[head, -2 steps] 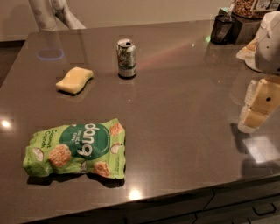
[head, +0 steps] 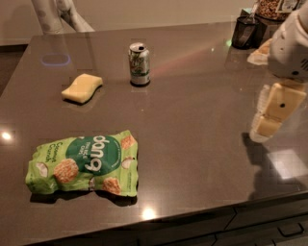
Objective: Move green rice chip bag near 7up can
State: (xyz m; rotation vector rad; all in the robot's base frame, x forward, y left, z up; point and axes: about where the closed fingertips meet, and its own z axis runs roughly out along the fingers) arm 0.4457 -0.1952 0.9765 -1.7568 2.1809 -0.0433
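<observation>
The green rice chip bag (head: 84,163) lies flat on the dark table (head: 192,144) at the front left, with its white "dang" lettering facing up. The 7up can (head: 139,64) stands upright near the back middle, well apart from the bag. My gripper (head: 270,117) hangs at the right edge of the view, above the table's right side. It is far from both the bag and the can and holds nothing that I can see.
A pale yellow sponge (head: 82,88) lies left of the can. A dark container (head: 244,31) and a jar of snacks (head: 272,8) stand at the back right corner. The table's front edge runs along the bottom, with drawers (head: 269,226) below it.
My gripper has shifted slightly to the left above the table's right side. The bag, can and sponge have not moved.
</observation>
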